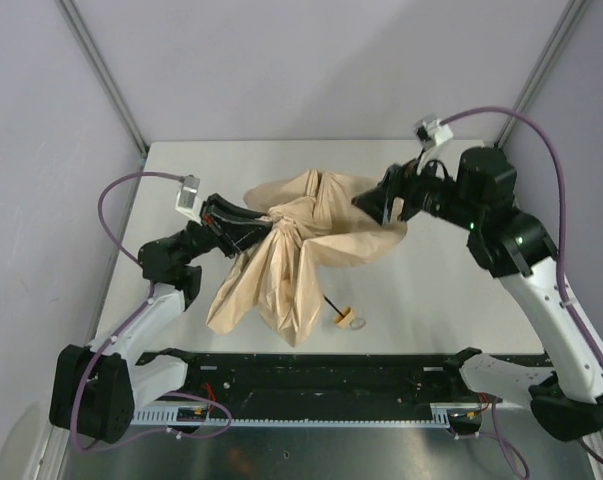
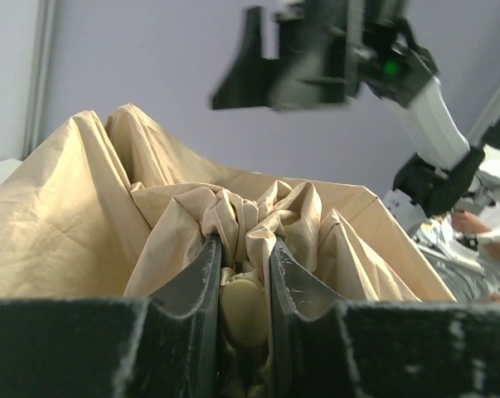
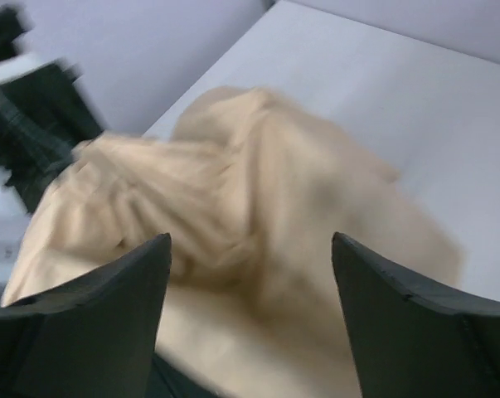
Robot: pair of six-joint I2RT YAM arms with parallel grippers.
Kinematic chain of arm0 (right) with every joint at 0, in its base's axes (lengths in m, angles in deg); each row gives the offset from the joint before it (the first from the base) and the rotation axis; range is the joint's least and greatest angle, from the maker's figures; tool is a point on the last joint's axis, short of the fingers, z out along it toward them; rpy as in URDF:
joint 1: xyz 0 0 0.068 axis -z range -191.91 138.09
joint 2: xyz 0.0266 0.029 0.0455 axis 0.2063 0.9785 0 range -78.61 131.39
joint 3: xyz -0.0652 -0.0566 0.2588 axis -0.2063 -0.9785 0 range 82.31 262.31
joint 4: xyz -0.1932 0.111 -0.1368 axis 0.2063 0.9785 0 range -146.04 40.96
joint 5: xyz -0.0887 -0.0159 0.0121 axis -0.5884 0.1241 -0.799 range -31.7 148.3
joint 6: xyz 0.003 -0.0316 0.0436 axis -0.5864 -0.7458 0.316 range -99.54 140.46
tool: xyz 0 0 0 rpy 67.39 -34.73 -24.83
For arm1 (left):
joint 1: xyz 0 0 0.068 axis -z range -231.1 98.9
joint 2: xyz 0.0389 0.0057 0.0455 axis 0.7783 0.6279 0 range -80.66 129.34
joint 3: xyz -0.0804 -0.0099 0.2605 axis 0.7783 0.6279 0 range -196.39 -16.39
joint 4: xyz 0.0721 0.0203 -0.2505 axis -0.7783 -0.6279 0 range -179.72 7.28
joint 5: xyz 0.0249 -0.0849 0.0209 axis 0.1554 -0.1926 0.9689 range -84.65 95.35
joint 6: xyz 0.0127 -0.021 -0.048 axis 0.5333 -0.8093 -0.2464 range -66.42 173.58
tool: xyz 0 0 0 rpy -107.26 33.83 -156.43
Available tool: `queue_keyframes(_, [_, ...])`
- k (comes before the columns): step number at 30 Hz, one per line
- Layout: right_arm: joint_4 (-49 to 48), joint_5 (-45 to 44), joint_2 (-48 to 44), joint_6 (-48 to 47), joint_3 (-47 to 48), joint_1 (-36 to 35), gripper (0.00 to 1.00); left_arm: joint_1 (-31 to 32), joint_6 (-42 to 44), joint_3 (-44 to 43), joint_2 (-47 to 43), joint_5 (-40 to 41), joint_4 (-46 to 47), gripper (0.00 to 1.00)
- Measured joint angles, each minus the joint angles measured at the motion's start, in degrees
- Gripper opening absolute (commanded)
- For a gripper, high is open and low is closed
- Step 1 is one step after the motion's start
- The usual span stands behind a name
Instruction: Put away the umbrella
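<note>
Tan umbrella (image 1: 301, 255), crumpled and bunched at the middle, pinched tight in left gripper (image 2: 245, 249); right gripper (image 3: 250, 245) spread wide nearby.

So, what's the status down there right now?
Left gripper shut on the umbrella, fabric bunched. Right gripper open over its far edge. It hangs above the table, handle toward the arms. Nothing seen in the way.

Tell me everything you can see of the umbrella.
The umbrella hangs from the left gripper above the table, its tan fabric canopy collapsed in loose crumpled folds. A thin black shaft pokes out toward the near edge, ending in a small pale knob with a loop strap. The left gripper pinches bunched fabric; the open right gripper hangs over its right side.
</note>
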Motion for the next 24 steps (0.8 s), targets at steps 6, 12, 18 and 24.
queue_keyframes(6, [-1.07,1.84,7.65,2.99,2.03,8.09,0.52,0.07,-0.09,0.00,-2.99,-5.11,0.59,0.00])
queue_keyframes(12, [-2.01,-5.62,15.32,1.95,3.82,-1.44,0.50,1.36,-0.09,-0.46,-3.23,-5.86,0.68,0.00])
queue_keyframes(18, [-4.57,-6.45,19.43,1.75,4.90,-12.52,0.50,3.67,-0.17,-1.75,-3.21,-6.05,0.70,0.00])
queue_keyframes(24, [-7.69,-3.69,16.61,2.43,3.43,-17.22,0.69,3.98,-1.11,-2.29,-3.10,-6.78,1.05,0.00])
